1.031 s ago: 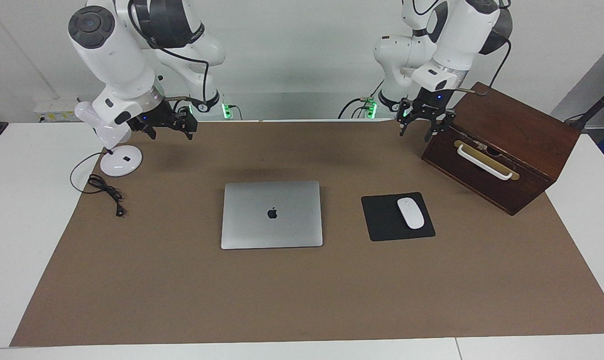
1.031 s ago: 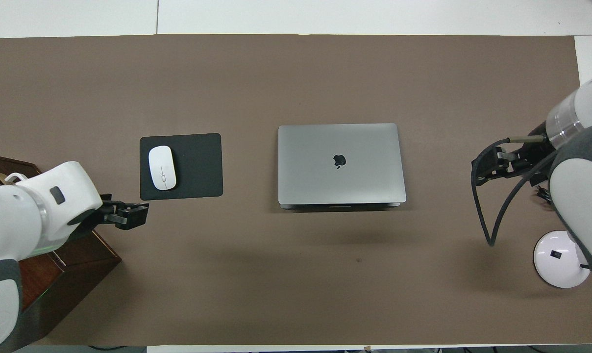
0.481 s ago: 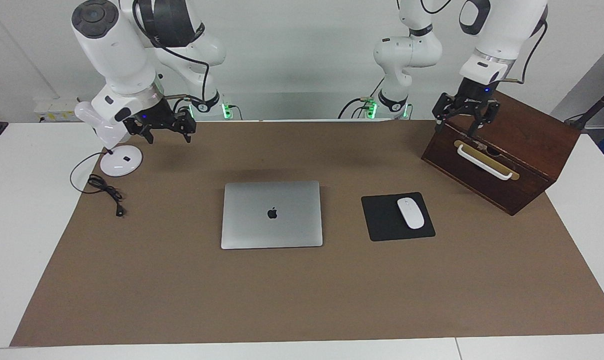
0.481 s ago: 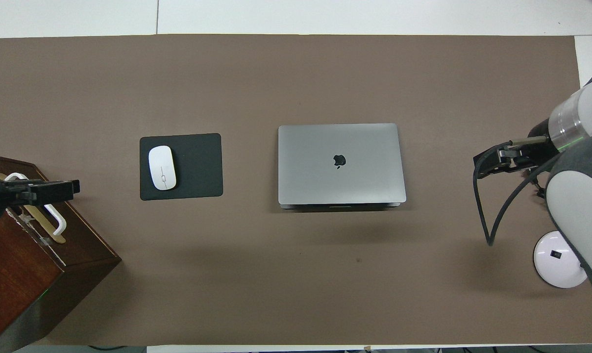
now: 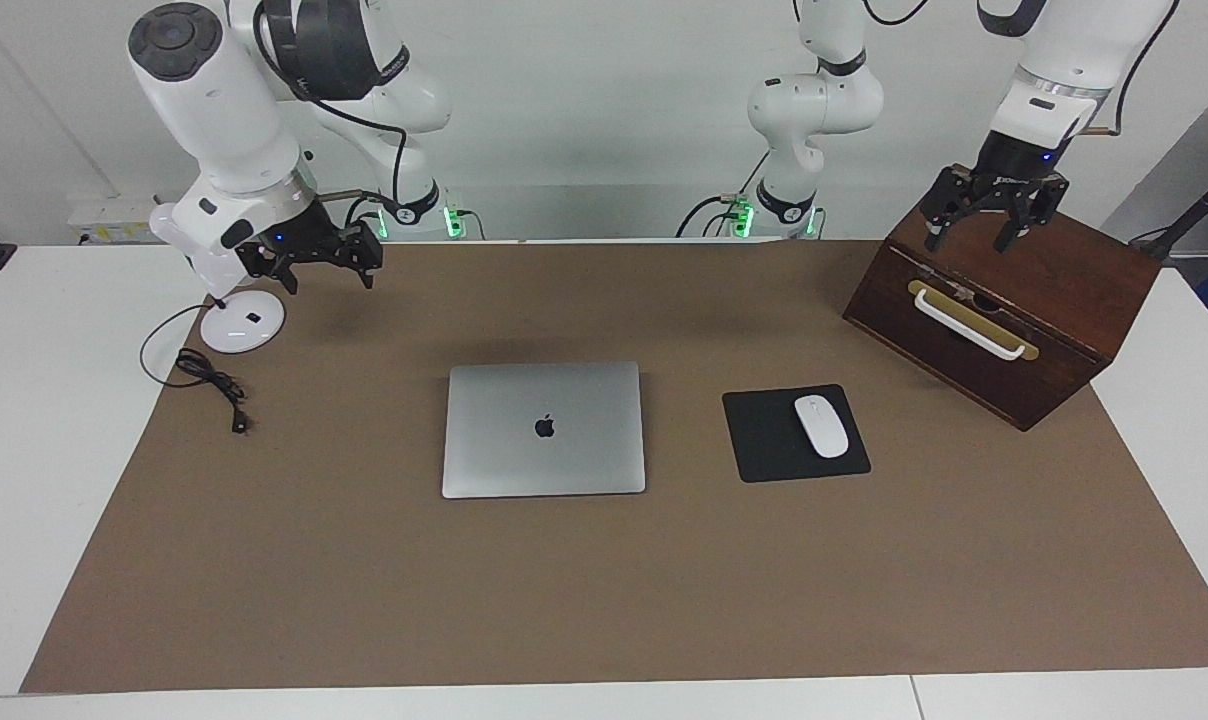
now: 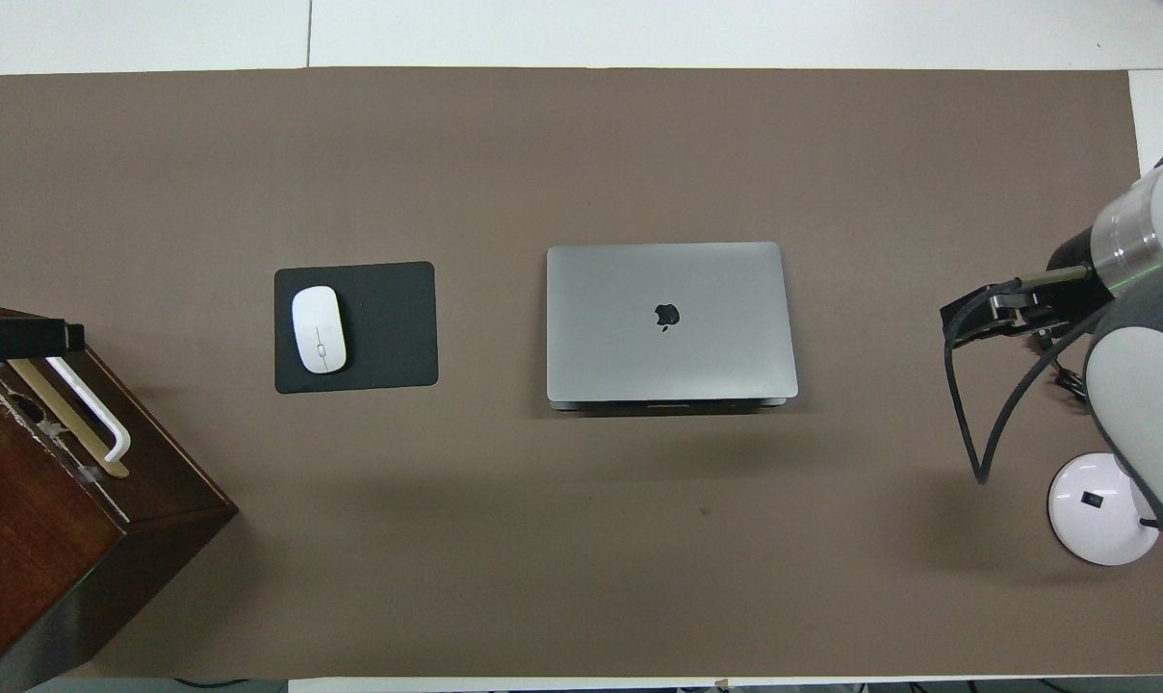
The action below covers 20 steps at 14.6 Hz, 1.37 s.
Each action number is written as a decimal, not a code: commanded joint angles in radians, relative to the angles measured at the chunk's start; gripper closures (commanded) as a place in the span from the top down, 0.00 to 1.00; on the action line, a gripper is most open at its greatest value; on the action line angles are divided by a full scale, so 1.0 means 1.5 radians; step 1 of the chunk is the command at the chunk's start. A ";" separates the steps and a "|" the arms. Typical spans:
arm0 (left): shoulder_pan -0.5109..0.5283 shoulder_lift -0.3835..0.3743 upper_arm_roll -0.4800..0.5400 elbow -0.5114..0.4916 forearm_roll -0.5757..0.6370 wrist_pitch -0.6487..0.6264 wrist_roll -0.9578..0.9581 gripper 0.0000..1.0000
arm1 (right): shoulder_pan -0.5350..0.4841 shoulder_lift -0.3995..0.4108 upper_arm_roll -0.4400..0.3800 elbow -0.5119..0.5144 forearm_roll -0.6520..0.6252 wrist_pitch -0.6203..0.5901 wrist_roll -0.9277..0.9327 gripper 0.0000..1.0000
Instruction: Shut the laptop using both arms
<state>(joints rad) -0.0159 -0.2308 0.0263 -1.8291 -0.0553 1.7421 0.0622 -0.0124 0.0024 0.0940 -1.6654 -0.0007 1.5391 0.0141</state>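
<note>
The laptop (image 5: 543,429) is seen shut flat. The left gripper (image 5: 980,212), fingers spread and empty, is held over the box (image 5: 1044,300); the right gripper (image 5: 322,259), likewise spread and empty, over the mat (image 5: 604,600).

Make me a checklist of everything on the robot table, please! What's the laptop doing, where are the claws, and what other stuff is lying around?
Surface: brown mat over a white table.
Job's things: laptop lies flat with its lid shut, logo up, mid-mat.
Clutter: black mouse pad with white mouse on it, beside the laptop toward the left arm's end; wooden box with a white handle; white lamp base at the right arm's end.
Grippers: left claw open, raised over the wooden box; right claw raised over the mat near the lamp base. Neither touches the laptop.
Cables: black cord lying by the lamp base.
Surroundings: pale wall, blue bin and dark stand off to the side.
</note>
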 commanded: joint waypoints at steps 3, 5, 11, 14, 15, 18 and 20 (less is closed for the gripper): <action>0.030 0.058 -0.007 0.071 0.027 -0.072 -0.008 1.00 | -0.017 0.020 0.002 0.027 0.000 0.032 -0.019 1.00; 0.025 0.075 -0.007 0.072 0.031 -0.071 -0.008 1.00 | -0.017 0.023 -0.021 0.026 0.002 0.037 -0.024 1.00; 0.008 0.087 -0.008 0.068 0.036 -0.070 -0.008 1.00 | -0.017 0.024 -0.066 0.026 0.043 0.056 -0.068 1.00; -0.007 0.088 -0.005 0.068 0.036 -0.072 -0.009 1.00 | -0.018 0.024 -0.067 0.026 0.043 0.058 -0.069 1.00; -0.012 0.087 -0.002 0.065 0.036 -0.072 -0.008 1.00 | -0.018 0.024 -0.067 0.026 0.043 0.057 -0.069 1.00; -0.024 0.089 0.013 0.057 0.036 -0.063 -0.008 1.00 | -0.018 0.024 -0.071 0.028 0.047 0.053 -0.069 1.00; -0.028 0.098 0.015 0.068 0.033 -0.066 -0.009 1.00 | -0.017 0.020 -0.075 0.045 0.043 0.038 -0.068 1.00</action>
<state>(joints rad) -0.0256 -0.1073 0.0285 -1.7582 -0.0243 1.6609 0.0610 -0.0321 0.0263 -0.0135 -1.6364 0.0531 1.6159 -0.0697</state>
